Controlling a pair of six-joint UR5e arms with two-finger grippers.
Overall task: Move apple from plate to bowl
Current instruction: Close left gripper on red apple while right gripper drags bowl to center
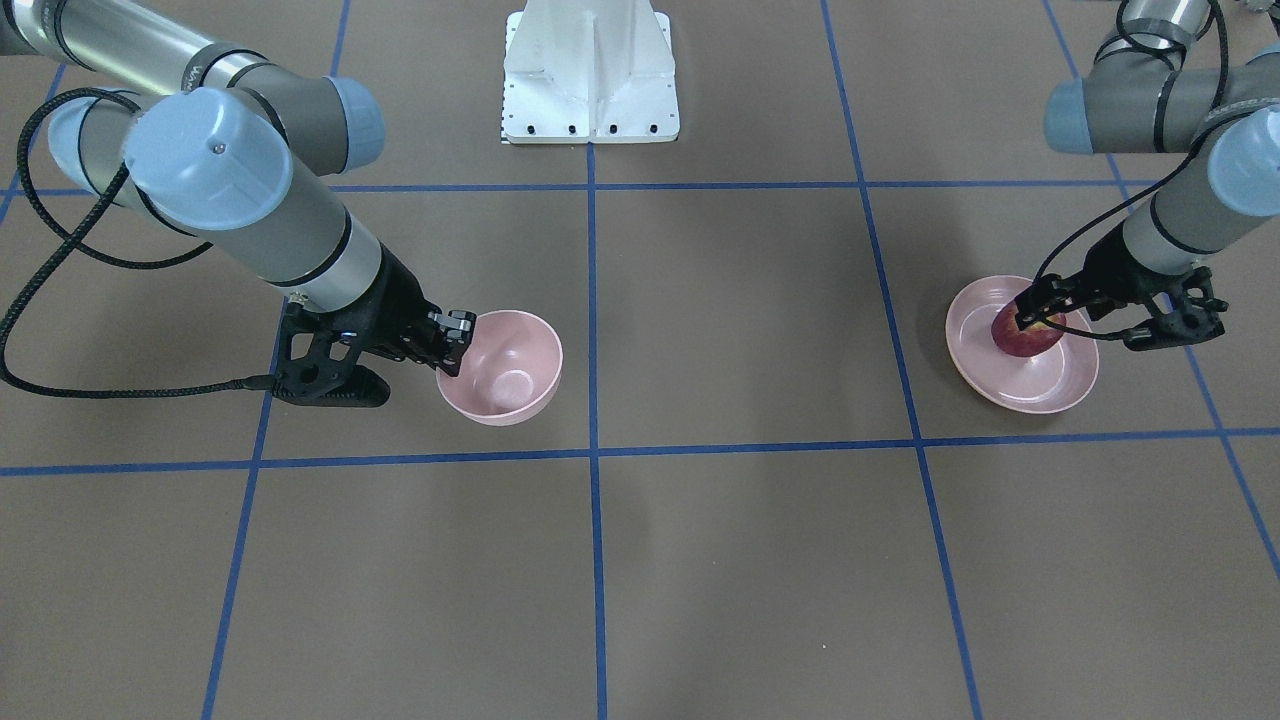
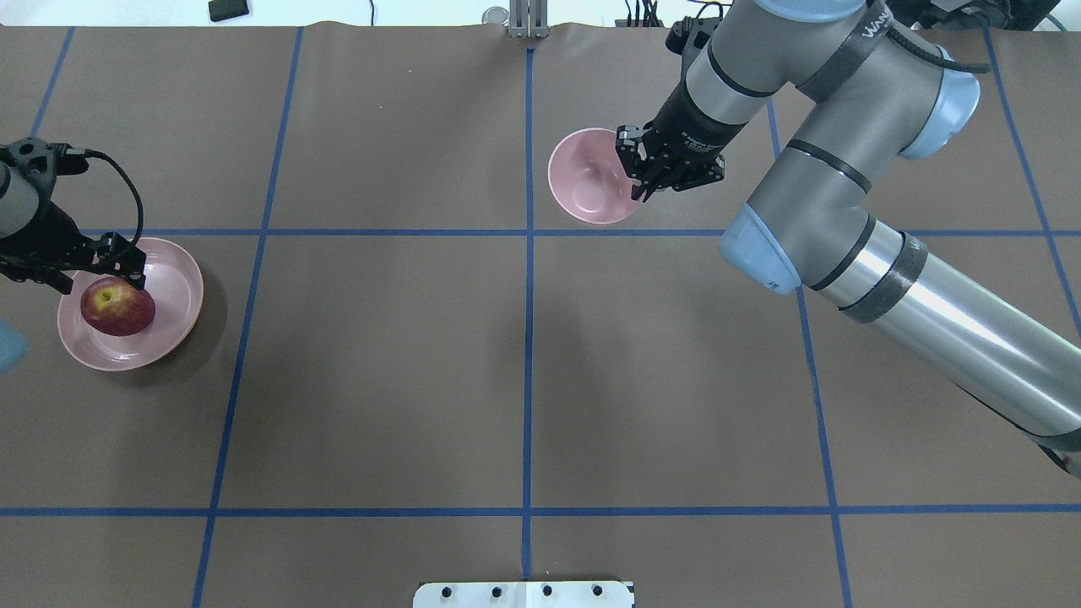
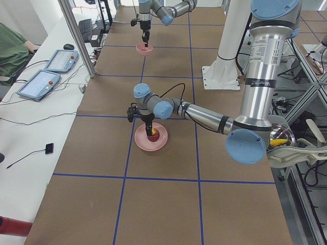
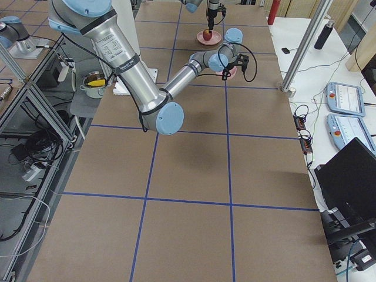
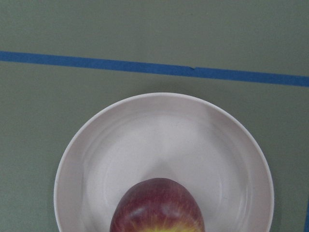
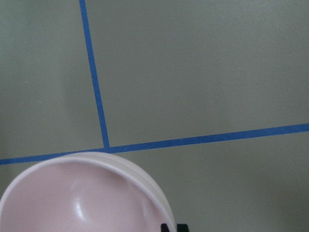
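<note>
The dark red apple (image 2: 117, 308) lies in the wide pale pink plate (image 2: 179, 287) at the table's left end. It also shows in the front view (image 1: 1028, 338) and at the bottom of the left wrist view (image 5: 157, 209). My left gripper (image 2: 101, 272) hangs just over the apple with its jaws spread to about the apple's width, and I see no grip on it. The small deep pink bowl (image 2: 587, 181) is held up in the air right of the centre line at the far side. My right gripper (image 2: 639, 173) is shut on the bowl's rim, as the right wrist view shows (image 6: 173, 227).
The white robot base (image 1: 590, 70) stands at the middle of the near edge. Blue tape lines (image 2: 528, 338) divide the brown table into squares. About a third of the table's width of bare mat lies between plate and bowl. Teach pendants (image 3: 38, 84) lie on a side bench.
</note>
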